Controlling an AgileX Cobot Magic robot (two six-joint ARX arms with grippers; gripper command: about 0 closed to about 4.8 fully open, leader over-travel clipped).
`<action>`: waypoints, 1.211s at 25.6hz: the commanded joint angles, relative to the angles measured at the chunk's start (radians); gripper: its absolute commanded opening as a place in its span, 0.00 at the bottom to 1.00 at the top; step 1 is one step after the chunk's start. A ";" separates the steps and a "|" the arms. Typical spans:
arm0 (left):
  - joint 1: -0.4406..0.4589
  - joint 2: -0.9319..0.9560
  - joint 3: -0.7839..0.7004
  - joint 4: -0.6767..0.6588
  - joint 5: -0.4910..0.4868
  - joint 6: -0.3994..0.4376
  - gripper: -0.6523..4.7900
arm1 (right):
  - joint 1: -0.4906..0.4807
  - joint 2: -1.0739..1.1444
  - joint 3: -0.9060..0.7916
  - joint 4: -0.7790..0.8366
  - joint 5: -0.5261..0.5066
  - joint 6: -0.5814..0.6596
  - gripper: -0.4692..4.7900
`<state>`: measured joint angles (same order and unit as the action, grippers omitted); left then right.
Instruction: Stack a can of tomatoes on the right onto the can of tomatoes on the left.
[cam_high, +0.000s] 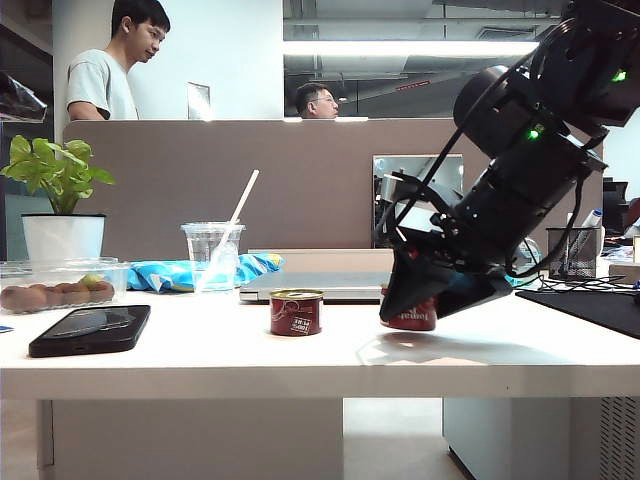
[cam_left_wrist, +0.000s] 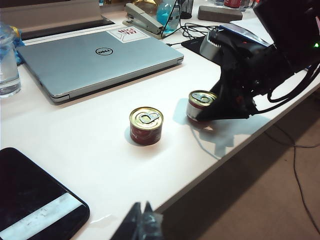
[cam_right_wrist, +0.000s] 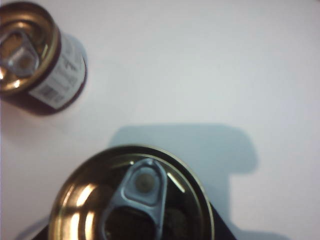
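Two small red cans of tomatoes with gold pull-tab lids are at the white table (cam_high: 200, 350). The left can (cam_high: 296, 313) (cam_left_wrist: 146, 125) (cam_right_wrist: 37, 57) stands alone and upright. My right gripper (cam_high: 414, 303) (cam_left_wrist: 212, 111) (cam_right_wrist: 131, 234) reaches down onto the right can (cam_high: 412, 319) (cam_left_wrist: 199, 103) (cam_right_wrist: 132, 197). Its dark fingers press against both sides of the rim, and the can hangs tilted just above the table. My left gripper (cam_left_wrist: 142, 214) hangs shut over the table's near edge, well away from both cans.
A black phone (cam_high: 90, 329) (cam_left_wrist: 30, 200) lies at the left. A grey laptop (cam_left_wrist: 95, 55) lies behind the cans, with a stapler (cam_left_wrist: 142, 17) and cables beyond. A plastic cup with a straw (cam_high: 213, 255), a potted plant (cam_high: 60, 200) and a fruit tray (cam_high: 55, 285) stand at the far left.
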<state>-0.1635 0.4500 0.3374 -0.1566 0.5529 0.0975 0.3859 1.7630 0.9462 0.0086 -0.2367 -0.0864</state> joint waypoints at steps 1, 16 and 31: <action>0.001 -0.001 0.003 0.008 0.000 0.003 0.11 | 0.003 -0.006 0.016 0.051 -0.017 0.000 0.52; 0.001 -0.001 0.003 0.008 0.001 0.004 0.11 | 0.134 0.114 0.319 -0.014 -0.009 -0.071 0.52; 0.001 -0.001 0.003 0.001 0.001 0.004 0.11 | 0.172 0.193 0.319 -0.024 0.002 -0.072 0.52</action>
<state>-0.1638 0.4503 0.3374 -0.1577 0.5529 0.0975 0.5571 1.9533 1.2610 -0.0135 -0.2390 -0.1547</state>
